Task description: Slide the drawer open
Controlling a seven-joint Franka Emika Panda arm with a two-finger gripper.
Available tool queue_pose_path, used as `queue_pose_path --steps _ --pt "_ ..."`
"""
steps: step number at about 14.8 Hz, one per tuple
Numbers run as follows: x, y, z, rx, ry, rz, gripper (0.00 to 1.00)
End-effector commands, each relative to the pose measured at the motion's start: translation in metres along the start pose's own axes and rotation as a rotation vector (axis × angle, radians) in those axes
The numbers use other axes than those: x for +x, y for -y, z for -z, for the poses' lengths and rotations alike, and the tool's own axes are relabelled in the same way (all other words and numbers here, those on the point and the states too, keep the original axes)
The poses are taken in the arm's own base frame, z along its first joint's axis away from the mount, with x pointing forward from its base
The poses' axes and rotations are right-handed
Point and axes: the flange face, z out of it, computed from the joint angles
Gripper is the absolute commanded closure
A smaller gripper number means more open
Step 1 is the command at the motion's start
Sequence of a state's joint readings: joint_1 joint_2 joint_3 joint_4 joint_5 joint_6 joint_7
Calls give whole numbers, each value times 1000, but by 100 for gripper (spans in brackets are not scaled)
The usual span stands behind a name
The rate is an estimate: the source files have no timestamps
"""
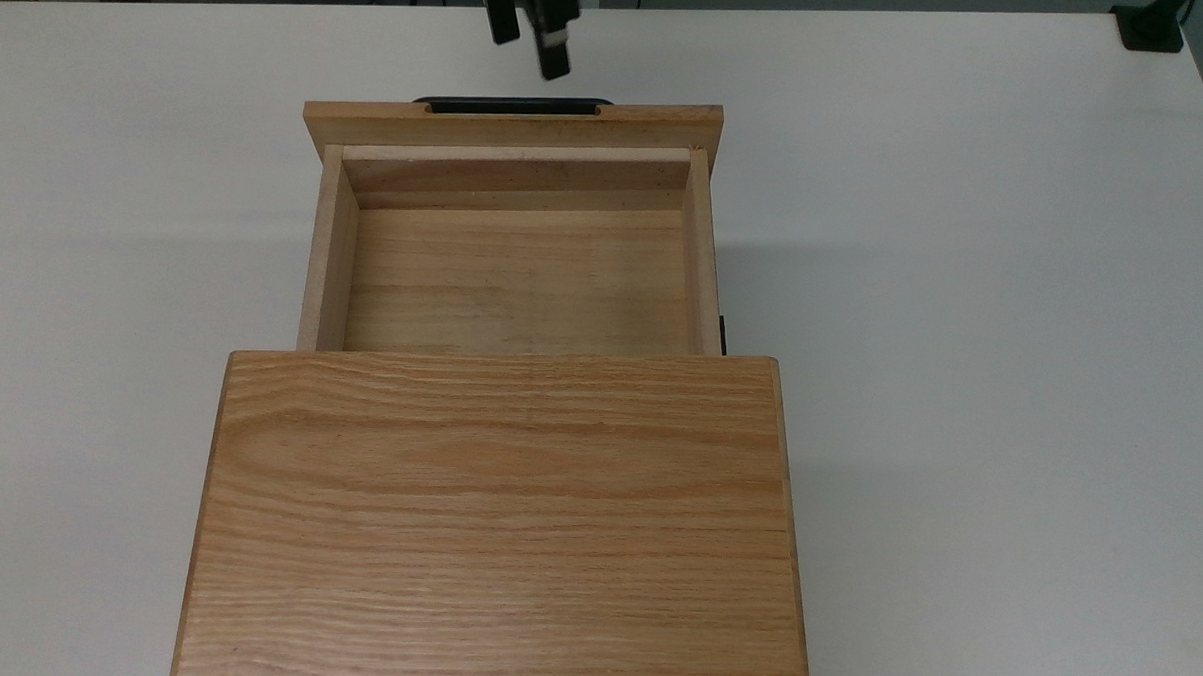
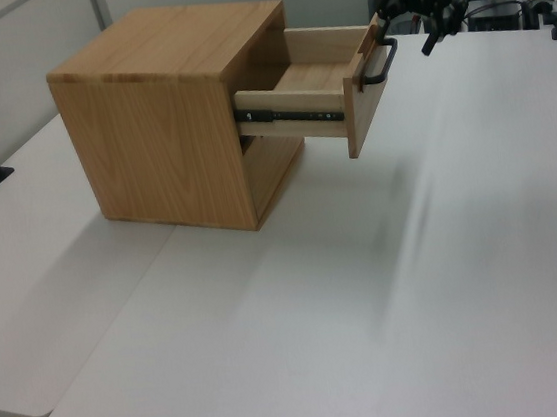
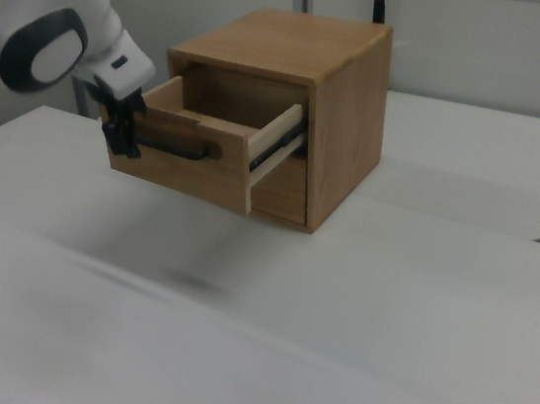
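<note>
Fingers spread and holding nothing, the gripper (image 1: 529, 37) hangs clear of the black handle (image 1: 513, 105). Below, a white table (image 1: 963, 291) bears the oak box (image 1: 500, 515), from which the drawer (image 1: 514, 275) juts pulled out.

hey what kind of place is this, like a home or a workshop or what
Most likely a robotics lab. A Franka arm's gripper hangs open above a bare white table, by a lone wooden box with its drawer pulled out; cables and equipment sit behind.

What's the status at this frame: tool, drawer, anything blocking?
Tool open, clear of the black handle. Drawer slid well out of the box, empty inside. Table ahead of it bare, nothing in the way.
</note>
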State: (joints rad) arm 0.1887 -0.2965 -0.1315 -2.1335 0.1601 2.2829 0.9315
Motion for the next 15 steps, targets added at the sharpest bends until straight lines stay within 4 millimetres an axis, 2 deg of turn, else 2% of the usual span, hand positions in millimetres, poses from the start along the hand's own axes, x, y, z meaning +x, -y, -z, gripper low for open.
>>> queue_pose_path --steps 1,2,3,4,6,9,11,12,15 --pt "17 30 43 -68 168 393 0" --pt "16 37 52 -97 208 498 0" --pt "14 43 52 -149 274 647 0" --pt "20 45 45 -236 286 765 0" --pt "22 48 29 -339 305 863 0" --pt "18 65 0 -483 284 984 0" --pt "21 64 -13 -497 308 1031 0" --pt "24 63 -14 -498 313 1035 0" --pt "34 60 -2 -493 296 1002 0"
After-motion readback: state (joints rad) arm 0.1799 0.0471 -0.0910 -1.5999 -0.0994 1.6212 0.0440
